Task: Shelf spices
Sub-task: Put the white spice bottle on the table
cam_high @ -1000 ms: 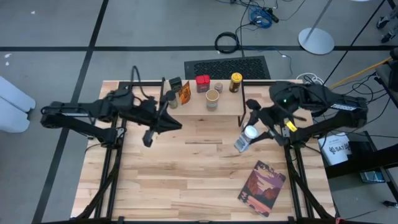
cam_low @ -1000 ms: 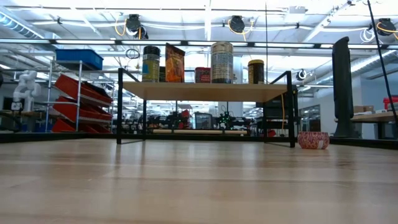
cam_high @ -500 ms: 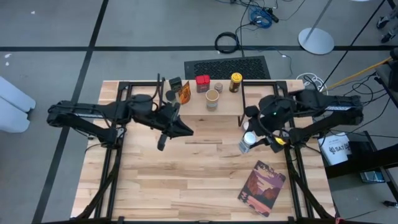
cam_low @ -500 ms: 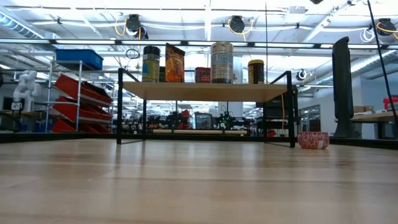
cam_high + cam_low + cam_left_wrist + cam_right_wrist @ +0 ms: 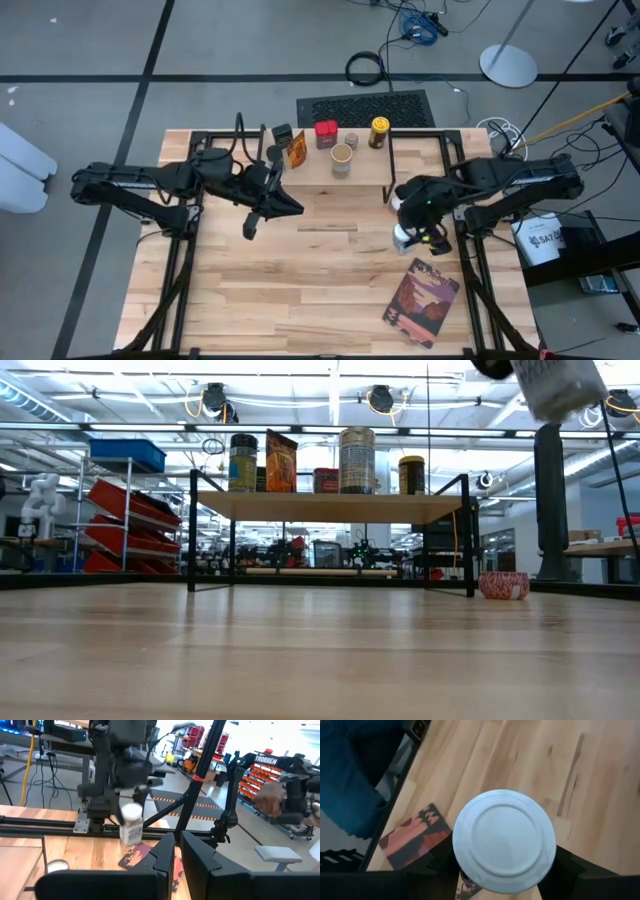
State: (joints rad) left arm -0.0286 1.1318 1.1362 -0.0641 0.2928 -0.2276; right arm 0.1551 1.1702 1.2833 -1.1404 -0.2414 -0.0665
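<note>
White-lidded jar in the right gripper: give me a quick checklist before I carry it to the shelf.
1. Right gripper shut on the white-lidded jar: ok.
2. Jar lifted off the table: ok, per the low view.
3. Free spot on the shelf plank: ok, right end bare at the front.
4. Left gripper clear of the path: ok, shut, left of centre.
5. Book out of the way: ok.
6. Grip firmness: cannot tell.

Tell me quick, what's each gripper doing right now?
Left gripper: shut, empty, above the table's left half.
Right gripper: shut on the small white-lidded spice jar, lifted above the table, right of the shelf.
</note>
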